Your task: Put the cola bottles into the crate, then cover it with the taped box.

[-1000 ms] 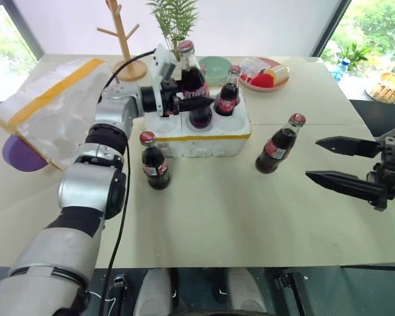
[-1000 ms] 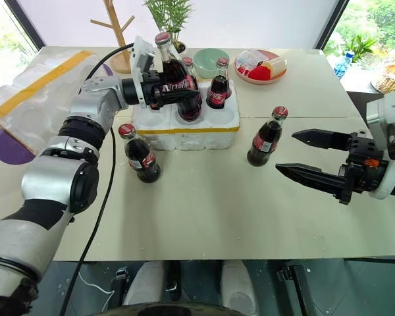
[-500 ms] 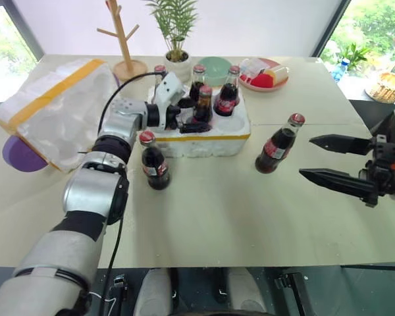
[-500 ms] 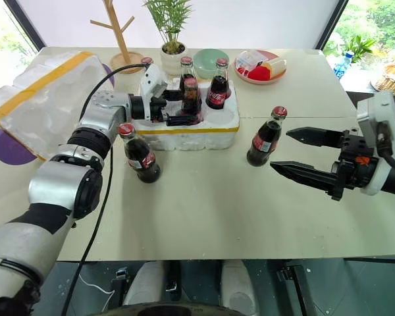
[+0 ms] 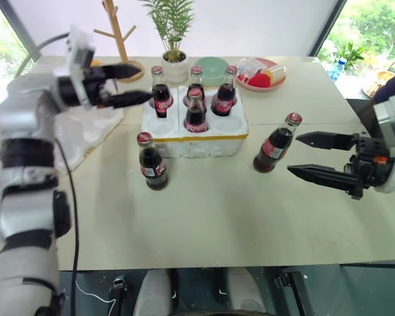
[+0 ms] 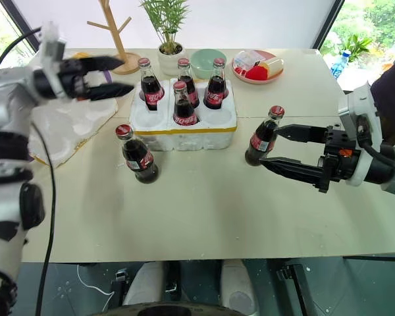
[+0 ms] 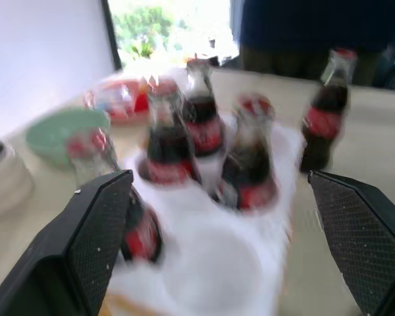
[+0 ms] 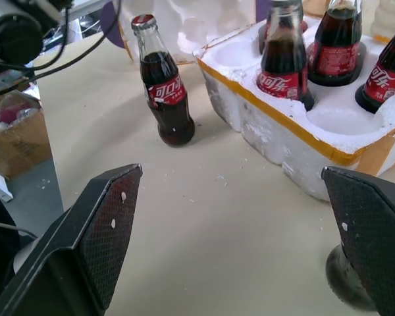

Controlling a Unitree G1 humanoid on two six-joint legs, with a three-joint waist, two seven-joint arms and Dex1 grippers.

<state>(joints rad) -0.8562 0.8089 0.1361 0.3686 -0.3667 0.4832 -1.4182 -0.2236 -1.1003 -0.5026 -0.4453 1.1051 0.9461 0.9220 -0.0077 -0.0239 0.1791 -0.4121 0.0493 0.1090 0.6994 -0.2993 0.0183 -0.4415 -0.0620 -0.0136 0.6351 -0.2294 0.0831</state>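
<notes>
The crate (image 5: 195,135) sits in the middle of the table (image 5: 204,210), toward the back. Four bottles stand in its wells: three in the back row (image 5: 195,78) and one in the front middle well (image 5: 195,113). The two front corner wells are bare. Two bottles are not in yet. One (image 5: 150,162) stands on the table just in front of the crate's left corner. The other (image 5: 276,143) stands to the right of the crate, just beside the tips of the right gripper (image 5: 303,156). That gripper has its fingers wide apart and holds nothing. The left gripper (image 5: 139,82) is up high by the taped box (image 5: 85,131), left of the crate, and its fingers are wide apart too, with nothing in them. I think the next job is to grab the left bottle. To do it well, the left gripper should come down until the bottle's fat middle is between both fingers, then squeeze, lift it straight up, and lower it into a bare front well without bumping the others. It is tall and could tip if poked by one finger. A second ago the left gripper was holding a bottle over the crate. Now that bottle is in the crate, the gripper has let go and swung away to the left. The right gripper has crept closer to its bottle.
</notes>
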